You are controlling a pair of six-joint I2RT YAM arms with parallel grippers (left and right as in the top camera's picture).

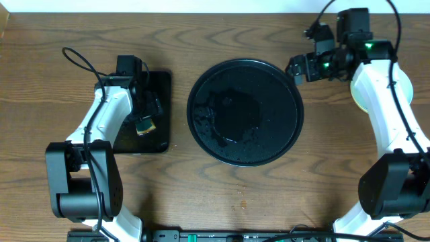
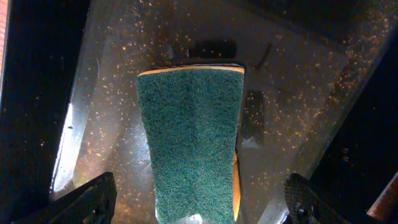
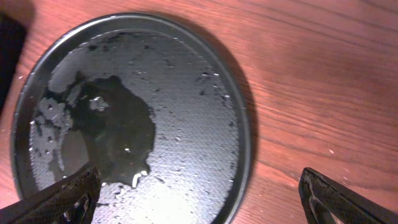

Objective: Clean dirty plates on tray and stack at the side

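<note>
The round black tray (image 1: pixel 269 87) lies mid-table, wet with a puddle and droplets, with no plate on it; it also shows in the right wrist view (image 3: pixel 186 93). A pale stack of plates (image 1: pixel 408 82) sits on the wood at the far right, mostly hidden behind my right arm. My right gripper (image 1: pixel 297 67) is open and empty, hovering over the tray's right rim (image 3: pixel 199 183). My left gripper (image 1: pixel 144 115) is open, its fingers either side of a green-and-yellow sponge (image 2: pixel 189 143) without closing on it (image 2: pixel 199 190).
The sponge (image 1: pixel 145 126) lies on a small rectangular black tray (image 1: pixel 160 87), wet and speckled with crumbs (image 2: pixel 112 93), left of the round tray. Bare wood tabletop (image 1: pixel 222 195) lies in front of the round tray and to its right (image 3: pixel 323 74).
</note>
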